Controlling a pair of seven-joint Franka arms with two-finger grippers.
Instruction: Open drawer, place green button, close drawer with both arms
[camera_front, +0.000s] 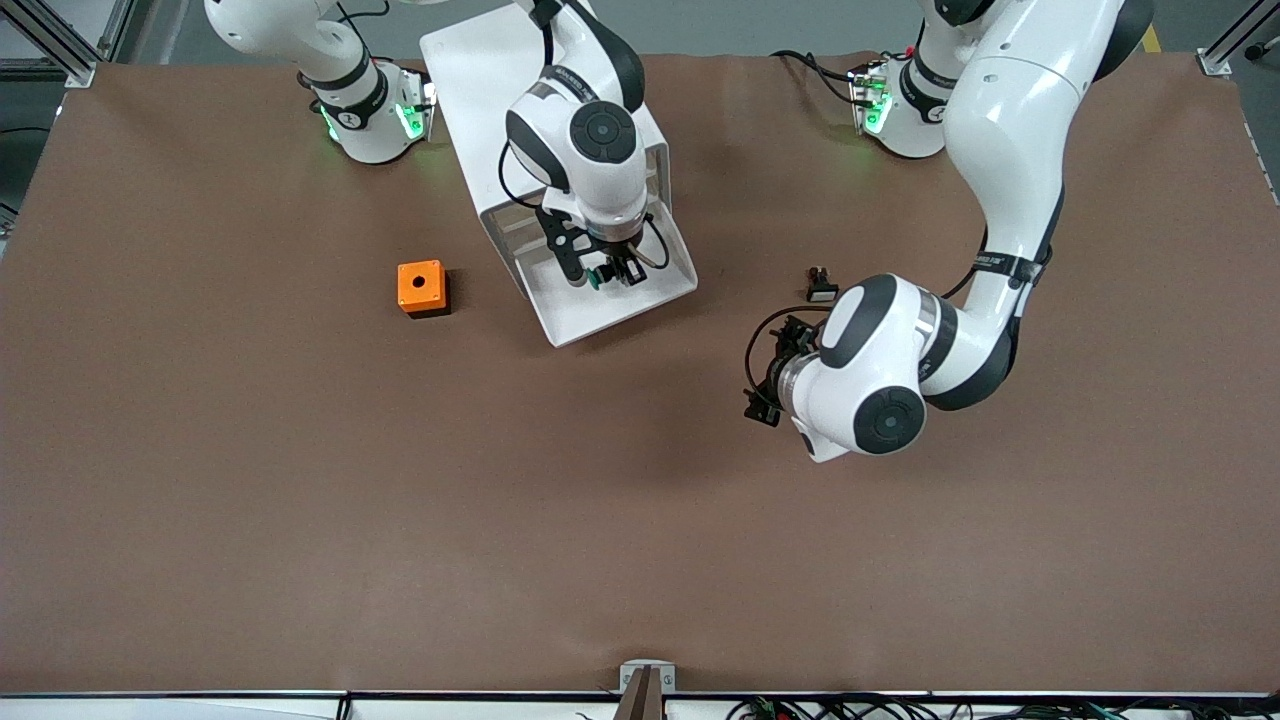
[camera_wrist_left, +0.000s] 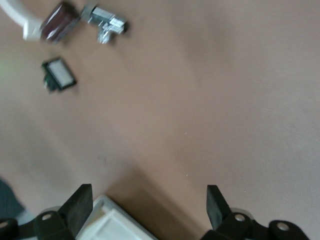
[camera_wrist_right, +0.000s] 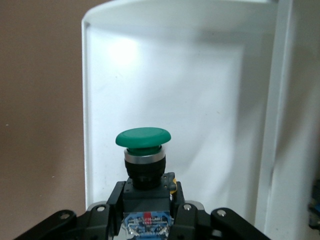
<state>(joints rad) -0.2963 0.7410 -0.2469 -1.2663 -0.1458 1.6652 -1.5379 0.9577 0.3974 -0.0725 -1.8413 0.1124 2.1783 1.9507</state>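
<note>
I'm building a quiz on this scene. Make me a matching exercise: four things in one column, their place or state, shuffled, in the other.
Things:
1. button
2. orange cube
3. left pincer
4. drawer

Places or states:
A. pulled out of the cabinet
B. open, holding nothing
C. gripped by the right pincer over the drawer
D. on the table beside the cabinet, toward the right arm's end

Pairs: 1-C, 2-D, 3-B, 4-A

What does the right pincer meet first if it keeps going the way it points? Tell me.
Probably the floor of the open drawer: the right pincer holds the button over it, pointing down at it, with nothing visible between.
</note>
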